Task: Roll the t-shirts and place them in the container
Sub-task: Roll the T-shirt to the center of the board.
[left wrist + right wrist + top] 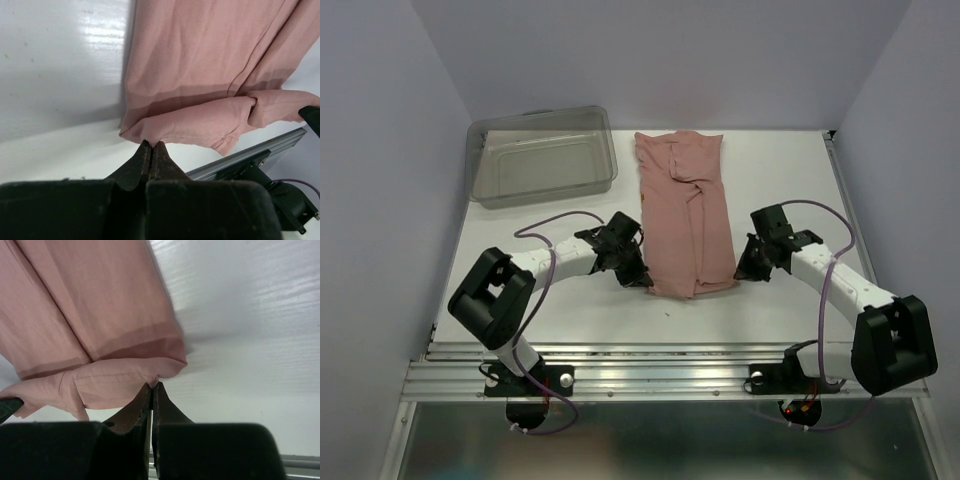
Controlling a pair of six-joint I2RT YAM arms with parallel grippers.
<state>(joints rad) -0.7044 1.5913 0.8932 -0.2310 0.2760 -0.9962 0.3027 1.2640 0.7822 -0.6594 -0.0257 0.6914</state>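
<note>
Pink shirt [685, 210] folded into 1 long strip, lying lengthwise mid-table [775, 175] between the 2 arms. Left gripper [642, 278], jaws pressed together, pinches the strip's near-left hem corner; the left wrist view shows the tips [151, 146] nipping the fabric edge. Right gripper [740, 268] likewise pinches the near-right corner [153, 386]. Clear bin [608, 150] stands far-left, beside the shirt.

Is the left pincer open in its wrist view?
No, the left pincer is shut, pinching the folded near hem of the pink t-shirt.
</note>
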